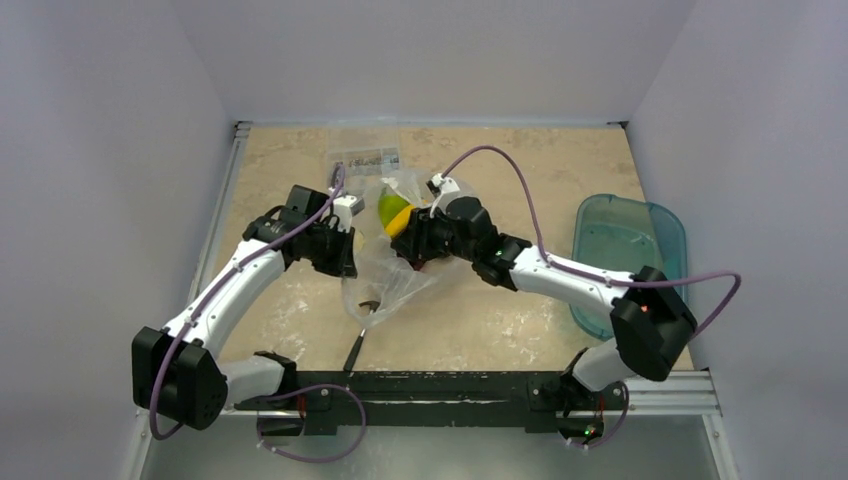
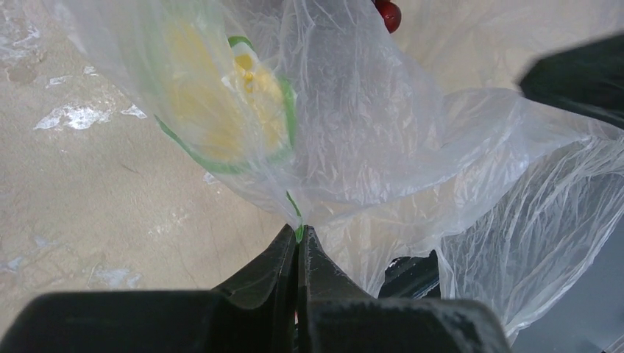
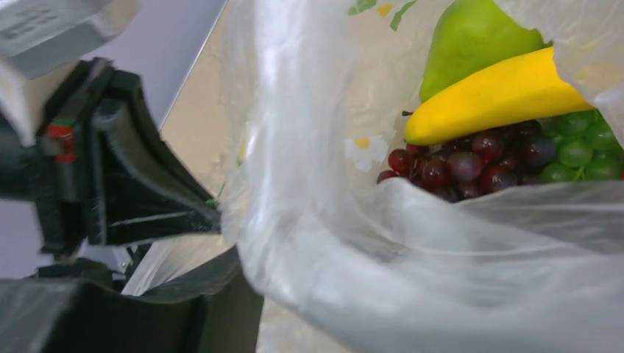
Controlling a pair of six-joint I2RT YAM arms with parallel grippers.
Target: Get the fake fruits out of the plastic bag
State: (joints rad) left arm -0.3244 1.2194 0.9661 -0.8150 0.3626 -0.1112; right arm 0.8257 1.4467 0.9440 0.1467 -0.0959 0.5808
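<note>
Two grippers meet at one plastic bag on the counter. Left: my left gripper is pinched tight on a fold of the bag, which bulges just ahead of it. Right: my right gripper is at the bag's mouth; I cannot tell its grip. Inside the bag, ahead of it, are the fake fruits: banana, green fruit, dark grapes, green grapes.

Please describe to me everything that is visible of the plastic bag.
The plastic bag is thin, transparent and crinkled, with a whitish sheen and small printed flowers. It lies on the table between the two arms. The left gripper is shut on a fold of its film. Inside show fake fruits: a yellow banana, a green fruit, dark purple and green grapes. The right gripper is at its other side; its grip is unclear.
</note>
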